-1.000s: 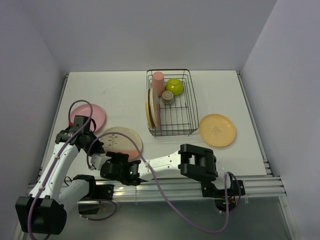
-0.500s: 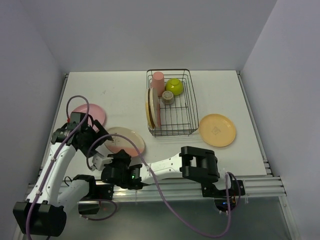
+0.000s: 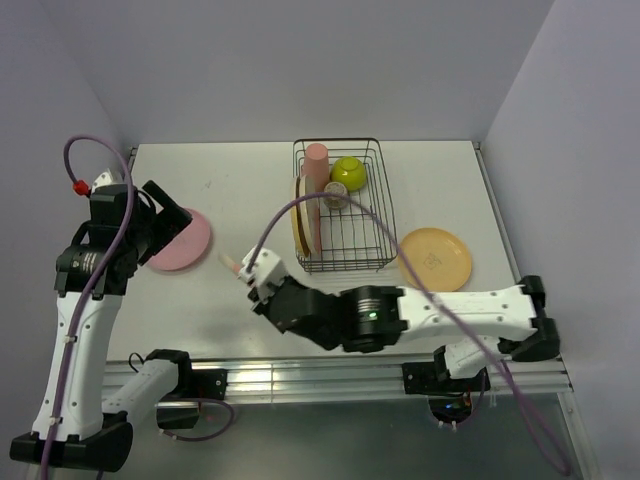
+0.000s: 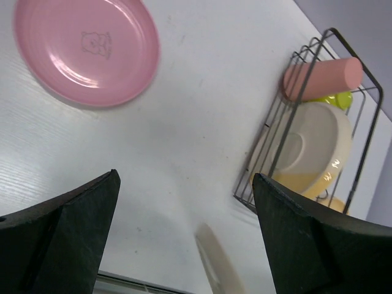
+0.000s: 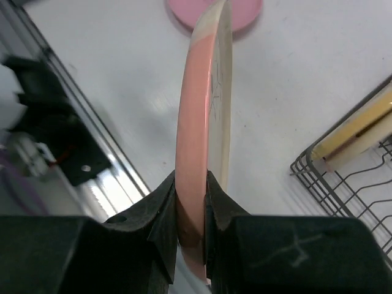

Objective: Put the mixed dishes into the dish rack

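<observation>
My right gripper (image 5: pixel 191 184) is shut on the rim of the cream-and-pink plate (image 5: pixel 202 116), which it holds edge-on above the table. In the top view this plate (image 3: pixel 233 265) hangs left of the dish rack (image 3: pixel 372 225), at my right gripper (image 3: pixel 250 273). My left gripper (image 4: pixel 184 177) is open and empty, raised above the plain pink plate (image 4: pixel 86 49); from above it (image 3: pixel 178 222) overlaps that plate (image 3: pixel 185 245). The rack holds a standing cream-and-yellow plate (image 3: pixel 300 215), salmon tumbler (image 3: pixel 316 165), lime-green bowl (image 3: pixel 348 172) and grey cup (image 3: pixel 334 195). An orange-yellow plate (image 3: pixel 435 260) lies right of the rack.
The metal rail (image 3: pixel 300 372) runs along the table's near edge, below the right arm. The rack's front end (image 5: pixel 343 177) is to the right of the held plate. White walls close in the table on three sides.
The right gripper closed on the cream-and-pink plate, lifted it off the table edge-on and moved right. The left gripper opened and rose back over the pink plate.
</observation>
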Robot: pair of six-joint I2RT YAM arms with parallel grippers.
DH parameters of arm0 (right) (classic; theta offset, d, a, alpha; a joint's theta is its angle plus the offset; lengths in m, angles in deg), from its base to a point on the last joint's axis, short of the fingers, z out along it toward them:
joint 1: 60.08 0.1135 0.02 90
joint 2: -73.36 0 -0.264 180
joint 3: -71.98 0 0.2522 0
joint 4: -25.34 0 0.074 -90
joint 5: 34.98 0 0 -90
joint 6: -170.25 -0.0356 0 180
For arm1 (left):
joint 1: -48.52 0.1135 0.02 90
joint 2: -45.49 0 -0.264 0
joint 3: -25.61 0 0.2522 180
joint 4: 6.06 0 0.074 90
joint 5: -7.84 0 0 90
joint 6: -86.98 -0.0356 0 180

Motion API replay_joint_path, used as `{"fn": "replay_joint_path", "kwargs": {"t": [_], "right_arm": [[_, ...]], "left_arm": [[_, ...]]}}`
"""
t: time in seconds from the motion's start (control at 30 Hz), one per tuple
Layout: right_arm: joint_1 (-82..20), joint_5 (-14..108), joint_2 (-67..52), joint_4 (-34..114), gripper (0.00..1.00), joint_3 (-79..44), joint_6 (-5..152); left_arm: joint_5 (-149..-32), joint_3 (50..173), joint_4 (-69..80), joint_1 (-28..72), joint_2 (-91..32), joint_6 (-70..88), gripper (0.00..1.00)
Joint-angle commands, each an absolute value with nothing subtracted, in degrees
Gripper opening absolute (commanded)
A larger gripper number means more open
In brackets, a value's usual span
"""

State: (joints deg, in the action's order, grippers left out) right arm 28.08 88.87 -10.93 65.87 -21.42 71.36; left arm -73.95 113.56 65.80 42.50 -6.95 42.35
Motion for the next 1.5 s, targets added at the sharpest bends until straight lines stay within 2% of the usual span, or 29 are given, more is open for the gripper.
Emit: {"fn": "replay_joint_path", "kwargs": {"t": [0.0, 0.2, 0.33, 0.37, 0.4, 0.6, 0.77, 0.93, 1.07, 1.27, 1.47], "right_arm": [[28.43, 90.7, -1.71, 69.94, 0.0, -28.78, 62.76], [27.99, 103.15, 9.28, 73.56, 0.0, -39.24, 60.56], [21.77, 107.59, 13.95, 69.95, 0.0, -37.76, 63.11], [19.23, 106.36, 14.3, 69.69, 0.0, -37.41, 62.76], [14.15, 105.13, 14.48, 69.25, 0.0, -36.28, 62.32], [-0.36, 99.86, 12.65, 66.78, 0.0, -35.3, 59.42], [-11.11, 84.69, 9.38, 66.36, 0.0, -33.81, 53.97], [-15.42, 78.5, 8.5, 65.91, 0.0, -31.08, 51.25], [-19.02, 75.51, 6.75, 68.1, 0.0, -31.7, 49.49], [-20.17, 71.64, 1.65, 69.77, 0.0, -33.19, 48.69], [-20.17, 71.29, -2.83, 69.78, 0.0, -32.4, 48.52]], "left_arm": [[-68.88, 114.26, 64.75, 42.46, -6.98, 40.83, 0.94], [-72.14, 106.09, 60.52, 42.46, -7.41, 41.11, 0.89], [-70.03, 102.65, 62.18, 42.46, -15.48, 37.69, 0.95], [-69.24, 102.82, 64.02, 42.37, -19.94, 36.81, 0.95], [-68.28, 102.83, 63.95, 42.11, -21.47, 35.67, 0.97], [-63.36, 105.19, 61.39, 41.32, -29.2, 31.27, 0.99], [-58.34, 105.55, 58.68, 40.53, -34.04, 26.89, 0.97], [-64.47, 101.52, 46.49, 40.26, -33.87, 17.21, 0.93], [-68.36, 98.7, 40.41, 40.26, -35.97, 9.56, 0.94], [-69.76, 99.66, 37.93, 40.26, -41.68, 7.79, 0.95], [-69.77, 98.0, 36.61, 40.26, -41.44, 8.23, 0.95]]}}
